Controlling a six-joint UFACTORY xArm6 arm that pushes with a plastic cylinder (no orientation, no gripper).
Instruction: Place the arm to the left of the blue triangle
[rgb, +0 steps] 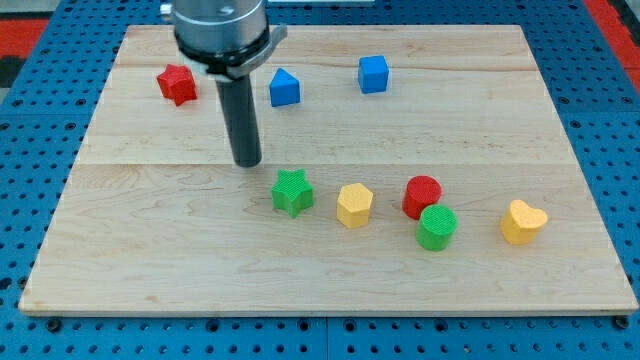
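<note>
1. Looking down at a pale wooden board (330, 280) lying on a blue perforated base (30, 335), with red panels at the view's top corners.
2. My tip (247, 163) rests on the board; the dark rod has no jaws to open or close.
3. I see the blue triangle block (284, 88) near the view's top, up and right of my tip and apart from it.
4. A green star block (292, 192) sits just right of and below my tip.
5. A red star block (177, 84) lies at upper left and a blue cube (373, 74) right of the triangle.
</note>
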